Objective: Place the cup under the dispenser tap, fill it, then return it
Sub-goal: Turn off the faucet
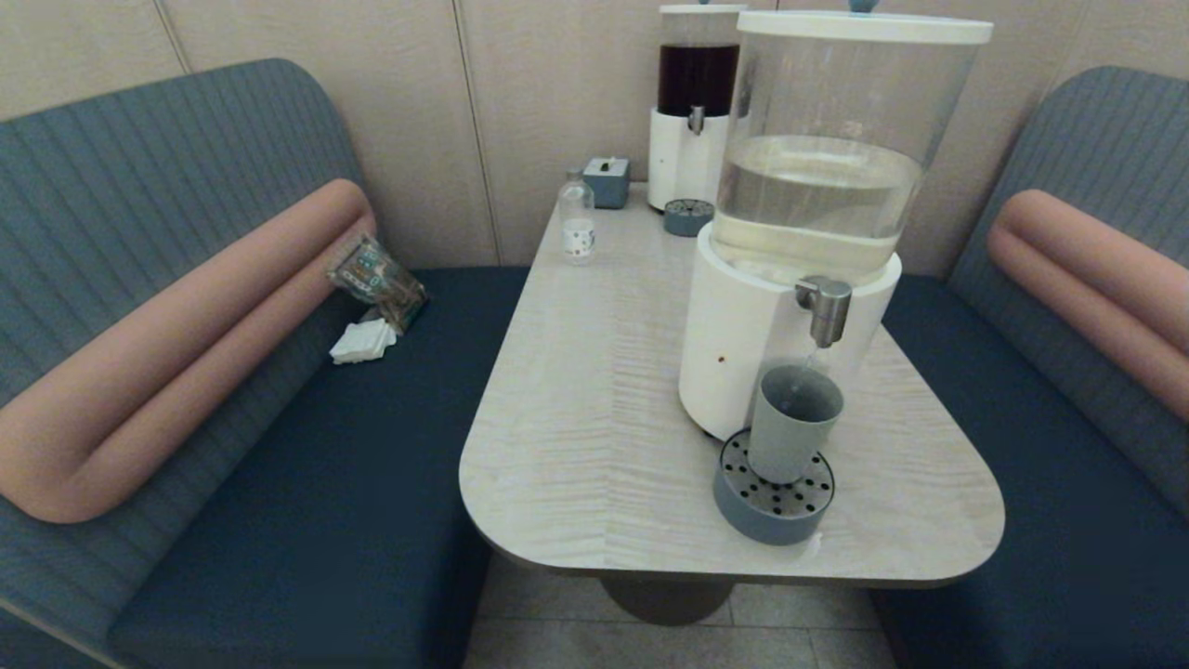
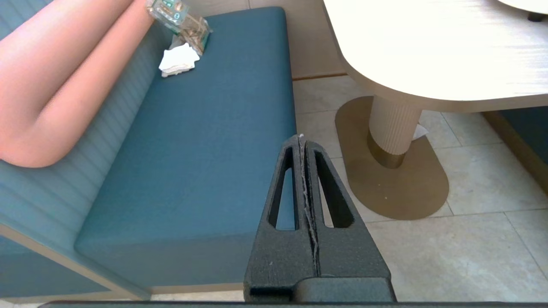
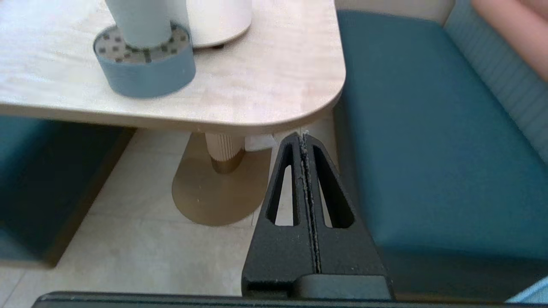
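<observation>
The grey-blue cup (image 1: pixel 791 420) stands upright on a round perforated drip tray (image 1: pixel 774 500), right below the steel dispenser tap (image 1: pixel 825 308) of the white-based dispenser (image 1: pixel 743 344). A thin stream of water runs from the tap into the cup. The right wrist view shows the cup's lower part (image 3: pixel 140 21) on the tray (image 3: pixel 144 64). Neither arm shows in the head view. My left gripper (image 2: pixel 302 137) hangs shut and empty below table height, over the left bench's edge. Shut and empty too, my right gripper (image 3: pixel 304 135) sits low in front of the table's near right corner.
A small clear bottle (image 1: pixel 577 223), a grey box (image 1: pixel 607 180), a second drip tray (image 1: pixel 687 216) and the dark-red dispenser (image 1: pixel 695 111) stand at the table's far end. A packet (image 1: pixel 376 279) and napkins (image 1: pixel 363 341) lie on the left bench. The table's pedestal (image 2: pixel 391 130) rises from the tiled floor.
</observation>
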You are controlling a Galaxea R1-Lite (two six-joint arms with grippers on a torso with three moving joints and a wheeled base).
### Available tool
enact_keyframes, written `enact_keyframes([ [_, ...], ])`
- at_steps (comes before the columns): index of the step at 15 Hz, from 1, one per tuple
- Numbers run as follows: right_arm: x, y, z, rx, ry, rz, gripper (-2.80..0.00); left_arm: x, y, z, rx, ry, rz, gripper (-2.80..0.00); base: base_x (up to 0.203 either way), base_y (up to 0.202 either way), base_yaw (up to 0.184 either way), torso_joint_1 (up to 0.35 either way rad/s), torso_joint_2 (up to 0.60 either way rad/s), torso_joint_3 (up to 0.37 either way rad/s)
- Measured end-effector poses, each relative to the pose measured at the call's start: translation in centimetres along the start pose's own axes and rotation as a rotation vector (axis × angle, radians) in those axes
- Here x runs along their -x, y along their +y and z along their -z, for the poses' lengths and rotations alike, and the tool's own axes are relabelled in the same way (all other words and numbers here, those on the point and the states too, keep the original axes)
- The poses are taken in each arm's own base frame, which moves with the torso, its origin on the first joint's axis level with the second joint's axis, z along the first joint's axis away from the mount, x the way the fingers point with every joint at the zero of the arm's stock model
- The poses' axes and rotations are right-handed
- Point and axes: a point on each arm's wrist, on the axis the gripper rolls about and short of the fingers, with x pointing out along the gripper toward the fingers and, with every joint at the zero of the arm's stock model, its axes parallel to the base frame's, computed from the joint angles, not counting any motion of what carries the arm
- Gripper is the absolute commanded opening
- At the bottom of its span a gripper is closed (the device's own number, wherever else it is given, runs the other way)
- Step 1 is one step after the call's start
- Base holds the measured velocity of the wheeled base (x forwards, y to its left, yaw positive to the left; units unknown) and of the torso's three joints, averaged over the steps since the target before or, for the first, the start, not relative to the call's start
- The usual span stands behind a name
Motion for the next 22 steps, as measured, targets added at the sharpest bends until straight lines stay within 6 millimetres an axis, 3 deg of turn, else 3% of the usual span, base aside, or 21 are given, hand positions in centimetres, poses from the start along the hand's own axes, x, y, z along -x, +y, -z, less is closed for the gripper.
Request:
enact_keyframes([
  [12,0.0,0.0,0.1,-0.026,-0.003,0.007,-2.8,0.0,0.0,0.0,0.0,-0.001,-0.001,-2.8,0.0,0.0,0.0,0.0,0.0,0.0],
  [14,0.2,0.0,-0.6,-0.026,-0.02,0.015,-2.8,0.0,0.0,0.0,0.0,0.0,-0.001,-2.8,0.0,0.0,0.0,0.0,0.0,0.0],
  [16,1.4,-0.1,-4.0,-0.034,-0.107,0.028,-2.8,0.0,0.0,0.0,0.0,0.0,0.0,-2.8,0.0,0.0,0.0,0.0,0.0,0.0],
  [19,4.1,-0.3,-11.7,-0.046,-0.237,0.02,-2.8,0.0,0.0,0.0,0.0,0.0,0.0,-2.8,0.0,0.0,0.0,0.0,0.0,0.0],
  [22,2.8,-0.3,-19.6,-0.049,-0.225,0.007,-2.8,0.0,0.0,0.0,0.0,0.0,0.0,-2.8,0.0,0.0,0.0,0.0,0.0,0.0],
])
